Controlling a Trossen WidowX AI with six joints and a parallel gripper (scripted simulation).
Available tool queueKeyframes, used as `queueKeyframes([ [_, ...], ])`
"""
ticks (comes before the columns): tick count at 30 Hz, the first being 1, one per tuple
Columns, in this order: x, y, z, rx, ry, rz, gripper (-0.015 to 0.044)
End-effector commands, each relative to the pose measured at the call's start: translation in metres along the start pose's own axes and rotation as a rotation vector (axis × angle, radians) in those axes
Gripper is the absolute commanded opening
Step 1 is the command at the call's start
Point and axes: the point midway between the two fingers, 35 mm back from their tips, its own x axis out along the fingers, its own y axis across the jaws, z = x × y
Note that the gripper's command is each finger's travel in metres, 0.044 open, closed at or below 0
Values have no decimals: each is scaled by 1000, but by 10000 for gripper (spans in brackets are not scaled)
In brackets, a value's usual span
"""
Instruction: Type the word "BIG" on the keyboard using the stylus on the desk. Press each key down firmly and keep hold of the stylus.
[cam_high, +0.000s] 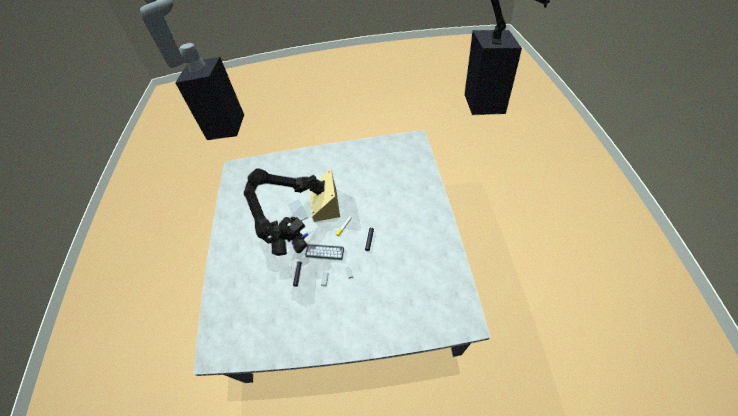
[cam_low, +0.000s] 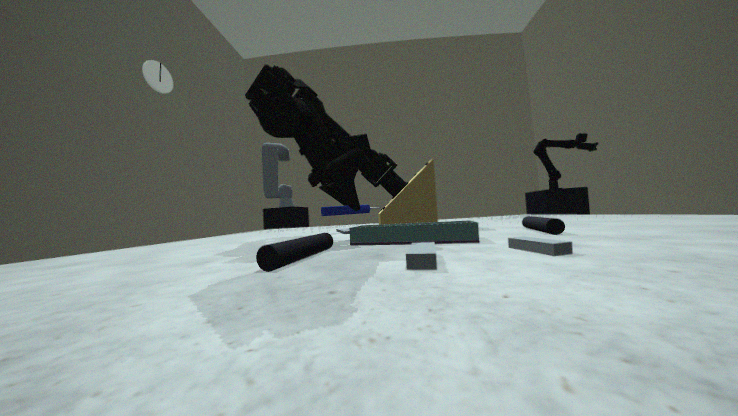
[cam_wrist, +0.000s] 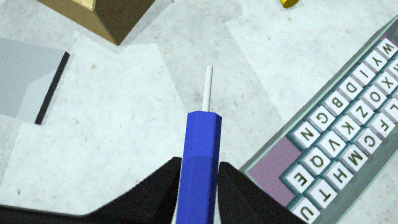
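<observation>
- Your gripper (cam_wrist: 199, 172) is clamped on the blue stylus (cam_wrist: 200, 150), one black finger (cam_wrist: 150, 192) pressed to each side of the shaft.
- The stylus's white tip (cam_wrist: 207, 87) points out ahead over bare marble, touching nothing.
- From the exterior view the stylus (cam_low: 345, 209) hangs level, lifted off the table (cam_low: 465, 335).
- The keyboard (cam_wrist: 340, 135) sits just to the right of the stylus; its near-left corner is beside your right finger, and B, G and I are in view.
- The tan wedge block (cam_high: 325, 197) stands toward the table's far edge, ahead of the tip and apart from it.
- A black cylinder (cam_high: 297, 273) lies toward the near edge, beyond the keyboard (cam_high: 324, 252).
- A second black cylinder (cam_high: 369, 238) and a yellow pen (cam_high: 343, 226) lie on the keyboard's right-edge side.
</observation>
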Motion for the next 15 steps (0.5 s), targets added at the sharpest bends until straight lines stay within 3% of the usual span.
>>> queueKeyframes([
  [1, -1, -4, 3, 140, -24, -13, 0],
  [15, -3, -17, 13, 618, -108, -24, 0],
])
